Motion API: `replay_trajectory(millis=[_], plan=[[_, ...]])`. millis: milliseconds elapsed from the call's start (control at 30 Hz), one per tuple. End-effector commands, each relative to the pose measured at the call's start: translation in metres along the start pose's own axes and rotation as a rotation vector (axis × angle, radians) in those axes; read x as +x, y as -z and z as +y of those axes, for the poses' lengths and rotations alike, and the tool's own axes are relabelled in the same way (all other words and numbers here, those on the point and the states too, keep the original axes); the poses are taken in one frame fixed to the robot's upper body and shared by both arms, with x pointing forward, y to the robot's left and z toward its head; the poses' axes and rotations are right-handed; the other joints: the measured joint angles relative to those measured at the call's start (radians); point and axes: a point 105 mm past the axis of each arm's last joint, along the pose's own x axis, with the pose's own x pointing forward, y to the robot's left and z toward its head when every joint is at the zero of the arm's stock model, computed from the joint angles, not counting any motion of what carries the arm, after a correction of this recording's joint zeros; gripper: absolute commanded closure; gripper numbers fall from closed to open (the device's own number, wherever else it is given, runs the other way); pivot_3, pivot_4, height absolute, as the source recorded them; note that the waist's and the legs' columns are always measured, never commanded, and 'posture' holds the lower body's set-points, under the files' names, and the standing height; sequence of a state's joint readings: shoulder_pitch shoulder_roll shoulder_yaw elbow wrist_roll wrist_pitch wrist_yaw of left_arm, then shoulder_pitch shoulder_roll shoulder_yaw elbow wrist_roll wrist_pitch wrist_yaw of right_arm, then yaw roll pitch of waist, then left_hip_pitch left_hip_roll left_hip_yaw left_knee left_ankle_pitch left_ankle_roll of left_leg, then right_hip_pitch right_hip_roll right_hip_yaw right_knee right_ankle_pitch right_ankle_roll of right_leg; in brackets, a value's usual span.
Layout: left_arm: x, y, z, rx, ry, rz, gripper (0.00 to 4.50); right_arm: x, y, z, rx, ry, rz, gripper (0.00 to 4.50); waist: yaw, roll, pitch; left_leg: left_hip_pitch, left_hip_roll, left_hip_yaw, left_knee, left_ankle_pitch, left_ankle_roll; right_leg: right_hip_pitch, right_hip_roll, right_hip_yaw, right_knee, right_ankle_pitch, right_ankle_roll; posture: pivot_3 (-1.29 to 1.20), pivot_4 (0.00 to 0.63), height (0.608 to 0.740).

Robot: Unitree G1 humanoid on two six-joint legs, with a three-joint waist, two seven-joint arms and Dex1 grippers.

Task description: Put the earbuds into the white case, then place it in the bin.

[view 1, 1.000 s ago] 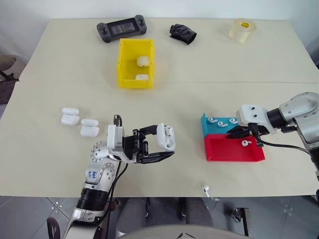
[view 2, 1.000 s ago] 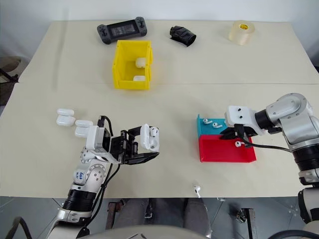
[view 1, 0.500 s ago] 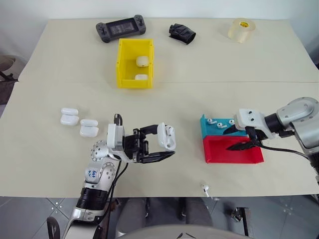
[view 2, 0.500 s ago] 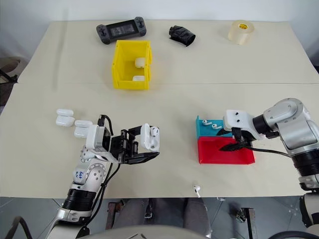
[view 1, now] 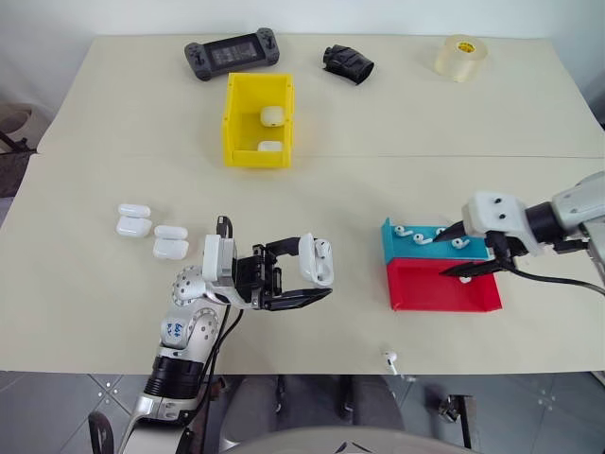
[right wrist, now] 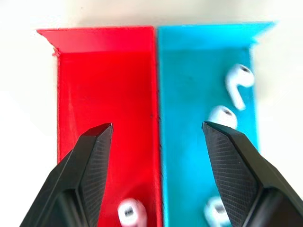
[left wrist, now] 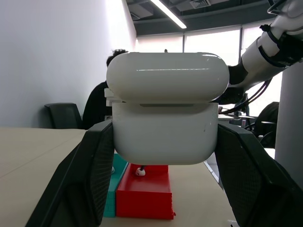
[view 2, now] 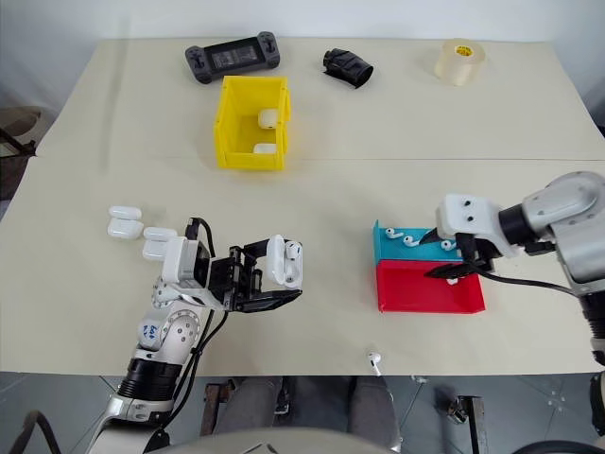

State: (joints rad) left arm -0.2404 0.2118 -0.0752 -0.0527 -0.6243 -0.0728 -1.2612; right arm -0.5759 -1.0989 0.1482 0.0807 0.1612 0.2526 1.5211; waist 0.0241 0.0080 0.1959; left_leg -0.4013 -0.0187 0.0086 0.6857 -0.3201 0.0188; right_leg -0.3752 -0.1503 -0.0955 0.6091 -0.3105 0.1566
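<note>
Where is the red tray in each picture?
Left eye view: red tray, lower right, under the right gripper.
Right eye view: lower right too.
Left wrist view: bottom centre, below the held white case.
Right wrist view: left half.
Shared landmark: the teal tray touching its side.

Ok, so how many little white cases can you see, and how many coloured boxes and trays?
Glossy white earbud cases: 7 (4 on the table, 2 in the bin, 1 in the left tool)
Tall yellow plastic bin: 1
Shallow red plastic tray: 1
Shallow teal plastic tray: 1
Total: 10
</note>
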Motion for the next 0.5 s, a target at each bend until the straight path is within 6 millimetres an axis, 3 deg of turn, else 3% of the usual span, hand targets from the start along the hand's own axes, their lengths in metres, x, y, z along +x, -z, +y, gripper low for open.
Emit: replay_trajectory(millis=[33, 200, 400, 500], plan=[[0.005, -0.010, -0.001, 0.035, 0.027, -0.031, 1.57, -0.031, -0.005, -0.004, 0.069, 0.082, -0.006, 1.18, 0.001, 0.000, 0.000, 0.000, 0.000, 0.000, 0.000, 0.000, 0.000, 0.000, 0.000, 0.000, 0.000, 0.000, 0.000, 0.00, 0.150, 0.740], [0.004, -0.007, -0.002, 0.027, 0.034, -0.034, 1.57, -0.063, 0.025, -0.001, 0.104, 0.222, 0.052, 0.03, 0.004, 0.000, 0.000, 0.000, 0.000, 0.001, 0.000, 0.000, 0.000, 0.000, -0.001, -0.001, 0.000, 0.000, 0.000, 0.00, 0.150, 0.740], [0.007, -0.004, 0.000, 0.013, 0.051, -0.043, 1.57, -0.078, 0.049, 0.009, 0.148, 0.330, -0.011, 0.03, 0.001, 0.000, 0.000, 0.000, 0.000, 0.002, 0.000, 0.000, 0.000, 0.001, 0.000, -0.001, 0.001, 0.000, 0.000, 0.00, 0.150, 0.740], [0.008, -0.004, 0.000, 0.010, 0.058, -0.047, 1.57, -0.074, 0.047, 0.005, 0.130, 0.365, -0.048, 0.03, -0.003, 0.000, 0.000, 0.001, 0.000, 0.003, 0.000, 0.000, 0.000, 0.001, 0.000, 0.000, 0.001, 0.000, 0.000, 0.00, 0.150, 0.740]])
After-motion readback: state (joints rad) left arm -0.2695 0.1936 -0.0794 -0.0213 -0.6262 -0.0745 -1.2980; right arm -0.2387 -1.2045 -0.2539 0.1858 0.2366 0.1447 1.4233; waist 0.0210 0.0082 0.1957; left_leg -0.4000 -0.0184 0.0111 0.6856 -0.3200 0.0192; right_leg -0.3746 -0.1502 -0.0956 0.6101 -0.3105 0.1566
